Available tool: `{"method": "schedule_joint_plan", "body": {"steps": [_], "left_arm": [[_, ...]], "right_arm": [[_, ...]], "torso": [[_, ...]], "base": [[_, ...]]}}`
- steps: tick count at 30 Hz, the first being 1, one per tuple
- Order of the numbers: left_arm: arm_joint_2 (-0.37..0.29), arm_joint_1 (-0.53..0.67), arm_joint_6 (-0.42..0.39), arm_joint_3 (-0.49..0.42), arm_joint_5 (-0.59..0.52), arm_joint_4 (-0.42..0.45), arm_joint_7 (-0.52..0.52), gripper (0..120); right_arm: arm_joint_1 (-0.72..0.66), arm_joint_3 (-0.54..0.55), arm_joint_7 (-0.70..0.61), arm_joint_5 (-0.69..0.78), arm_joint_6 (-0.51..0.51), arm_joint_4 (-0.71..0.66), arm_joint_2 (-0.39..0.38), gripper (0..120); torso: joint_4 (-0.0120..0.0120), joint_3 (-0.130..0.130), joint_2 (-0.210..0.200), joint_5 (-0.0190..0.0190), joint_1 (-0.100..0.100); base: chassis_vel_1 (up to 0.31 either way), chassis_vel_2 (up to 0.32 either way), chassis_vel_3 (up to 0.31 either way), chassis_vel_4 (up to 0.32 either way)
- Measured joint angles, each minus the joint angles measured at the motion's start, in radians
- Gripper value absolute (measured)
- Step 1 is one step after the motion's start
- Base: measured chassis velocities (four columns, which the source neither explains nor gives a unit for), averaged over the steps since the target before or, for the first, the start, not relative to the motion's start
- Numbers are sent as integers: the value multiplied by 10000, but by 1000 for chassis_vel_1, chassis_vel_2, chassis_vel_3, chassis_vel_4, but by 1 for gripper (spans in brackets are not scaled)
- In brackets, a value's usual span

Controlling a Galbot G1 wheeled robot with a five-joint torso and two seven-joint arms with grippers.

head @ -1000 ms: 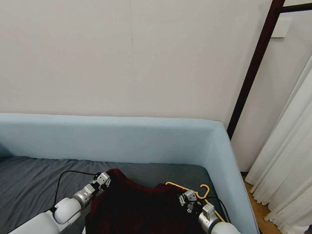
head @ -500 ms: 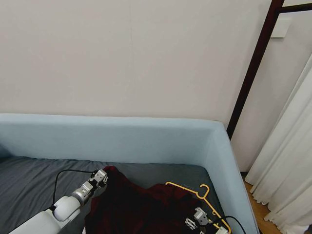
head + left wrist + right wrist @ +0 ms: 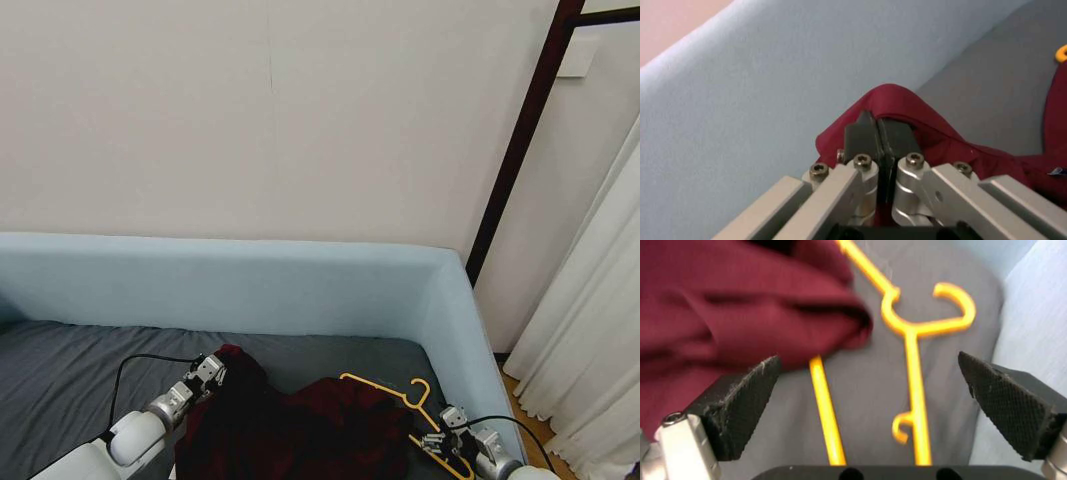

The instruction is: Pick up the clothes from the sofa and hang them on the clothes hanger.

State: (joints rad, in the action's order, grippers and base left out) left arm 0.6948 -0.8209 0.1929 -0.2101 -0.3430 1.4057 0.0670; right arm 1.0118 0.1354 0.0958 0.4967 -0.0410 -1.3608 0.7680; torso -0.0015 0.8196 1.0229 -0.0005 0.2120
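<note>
A dark red garment (image 3: 290,425) lies crumpled on the grey sofa seat (image 3: 60,370), partly over a yellow hanger (image 3: 400,390). My left gripper (image 3: 207,372) is shut on a raised fold at the garment's far left edge; in the left wrist view its fingertips (image 3: 877,131) pinch the red cloth (image 3: 940,145). My right gripper (image 3: 440,430) hovers open over the hanger's lower right part at the seat's right. In the right wrist view the hanger (image 3: 913,335) lies between its spread fingers (image 3: 740,405), beside the garment (image 3: 740,305).
The pale blue sofa back (image 3: 250,285) runs behind the seat, and its armrest (image 3: 470,340) bounds the right side close to my right gripper. A dark wooden post (image 3: 515,150) and white curtains (image 3: 590,340) stand to the right. A black cable (image 3: 140,362) trails from my left arm.
My right gripper has moved off the garment, rightwards to the hanger's lower right part. My left gripper has stayed shut on the cloth fold, shifting only slightly.
</note>
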Motion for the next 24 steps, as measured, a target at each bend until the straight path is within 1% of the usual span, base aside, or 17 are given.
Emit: {"method": "schedule_joint_plan", "body": {"steps": [1, 3, 6, 7, 10, 13, 15, 18, 19, 21, 23, 24], "left_arm": [[0, 0, 0, 0, 0, 0, 0, 0], [-1, -123, 19, 70, 22, 40, 2, 0], [-24, -256, 60, 106, 63, 50, 3, 0], [-24, -256, 60, 106, 63, 50, 3, 0], [-34, -259, 75, 18, 105, 46, 2, 0], [-26, -188, 75, -84, 109, 58, 3, 0], [-25, -98, 77, -191, 95, 66, 8, 0], [-23, -43, 79, -301, 91, 64, 13, 0], [-19, -29, 85, -341, 91, 63, 17, 0], [-28, -25, 93, -377, 88, 92, 25, 0], [-42, -24, 95, -384, 87, 108, 25, 0], [-64, -23, 97, -389, 63, 122, 26, 0]], "right_arm": [[0, 0, 0, 0, 0, 0, 0, 100], [-121, -110, 228, 272, -21, 457, 288, 100], [-481, -233, 516, 903, -108, 997, 625, 100], [-481, -233, 516, 903, -108, 997, 625, 100], [-950, -140, 814, 1371, -171, 1580, 844, 100], [-1188, -11, 1104, 1432, -181, 1942, 908, 100], [-1378, 78, 1368, 1435, -18, 2384, 1028, 100], [-1520, 118, 1460, 1432, 55, 2763, 1150, 100], [-1576, 119, 1481, 1441, 84, 2910, 1213, 98], [-1641, 116, 1500, 1575, 83, 3105, 1285, 88], [-1659, 110, 1510, 1612, 82, 3156, 1294, 87], [-1679, 97, 1548, 1641, 82, 3206, 1296, 81]], "torso": [[0, 0, 0, 0, 0], [-1, 1, 0, 1, 0], [6, 0, -1, -4, 0], [6, 0, -1, -4, 0], [6, 0, 0, -2, 0], [5, 0, -1, -6, 0], [2, 0, 0, -1, 0], [1, 0, -1, -3, 1], [1, 0, -1, -4, 0], [4, 0, -1, -1, 0], [3, 0, -1, -3, 1], [3, 0, -1, -3, 0]], "base": [[0, 0, 0, 0], [0, 0, 0, 0], [0, 0, 0, 0], [0, 0, 0, 0], [0, 0, 0, 0], [0, 0, 0, 0], [0, 0, 0, 0], [0, 0, 0, 0], [0, 0, 0, 0], [0, 0, 0, 0], [0, 0, 0, 0], [0, 0, 0, 0]]}}
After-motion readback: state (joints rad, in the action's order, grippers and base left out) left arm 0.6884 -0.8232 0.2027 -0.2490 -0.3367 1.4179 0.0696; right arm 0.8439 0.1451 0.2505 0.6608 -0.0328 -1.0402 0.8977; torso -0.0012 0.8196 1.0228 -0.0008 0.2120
